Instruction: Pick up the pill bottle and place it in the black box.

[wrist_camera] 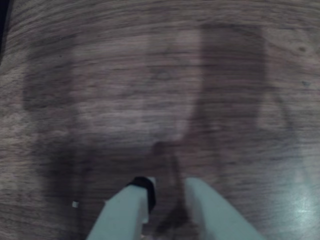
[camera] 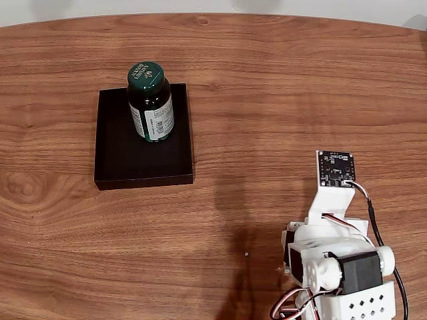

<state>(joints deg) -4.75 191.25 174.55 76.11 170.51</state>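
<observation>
White claw [wrist_camera: 167, 187] slightly parted, empty, above wooden table [wrist_camera: 150, 75]

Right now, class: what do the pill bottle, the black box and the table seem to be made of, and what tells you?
Pill bottle: likely glossy dark green plastic or glass, with highlights on its cap and a white paper label. Black box: matte black, no shine; perhaps card or plastic. Table: wood or wood-look laminate, with visible grain.

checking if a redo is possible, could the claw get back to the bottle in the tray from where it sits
Probably yes: bare wood lies between the arm and the tray, and the bottle stands upright with nothing beside it. Reach itself can't be judged.
</observation>
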